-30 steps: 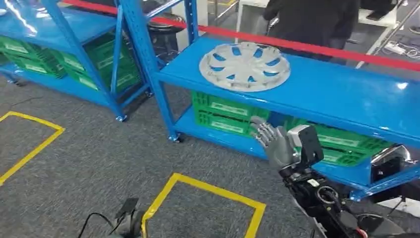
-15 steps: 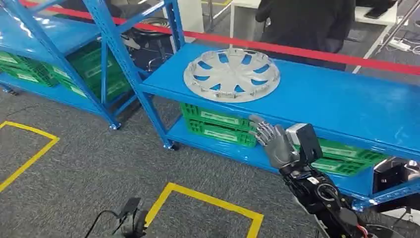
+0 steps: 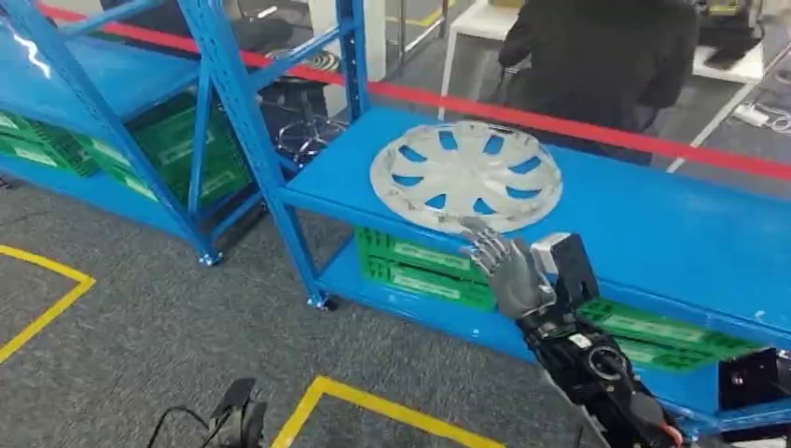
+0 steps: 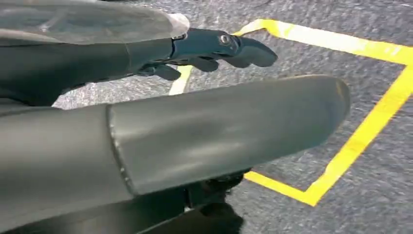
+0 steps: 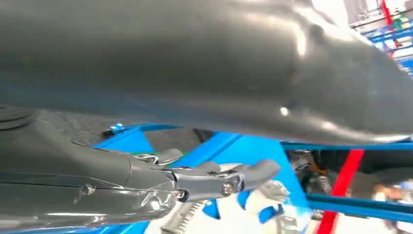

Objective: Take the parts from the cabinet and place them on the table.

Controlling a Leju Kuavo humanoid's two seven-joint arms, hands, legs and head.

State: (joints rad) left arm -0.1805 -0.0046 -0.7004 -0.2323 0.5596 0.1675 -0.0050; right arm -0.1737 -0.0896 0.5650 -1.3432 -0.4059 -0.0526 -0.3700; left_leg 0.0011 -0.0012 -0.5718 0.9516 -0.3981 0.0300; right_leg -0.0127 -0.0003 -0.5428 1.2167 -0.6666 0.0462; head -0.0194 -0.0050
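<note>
- One second made a plain difference: my whole view had shifted, which I took as my own body and camera moving, not the shelving. The round silver plastic wheel cover with cut-out slots [image 3: 465, 175] sat larger and nearer the middle of my view than before, so I judged I had closed in on it.
- My right hand [image 3: 502, 264] had risen against the wheel cover. Earlier it showed in front of the green plastic crates [image 3: 424, 268] under the wheel cover; now its fingertips [image 3: 473, 227] overlapped the wheel cover's near rim.
- For the task, I judged the reach nearly done and the grasp not yet made; the wheel cover lay flat on the blue metal shelf [image 3: 644, 219], near its front edge, untouched so far as I could tell.
- That hand was released: fingers spread and slightly curled, holding nothing. In the right wrist view the fingers [image 5: 219, 178] stretched out over the wheel cover's pale spokes, with whether they touched it unclear.
- My left hand [image 4: 214, 48] hung over grey carpet and yellow floor tape [image 4: 360, 141], far from the wheel cover, fingers loosely extended and empty.
- A person in dark clothing [image 3: 597, 56] stood beyond the wheel cover, behind a red barrier tape [image 3: 578, 131].
</note>
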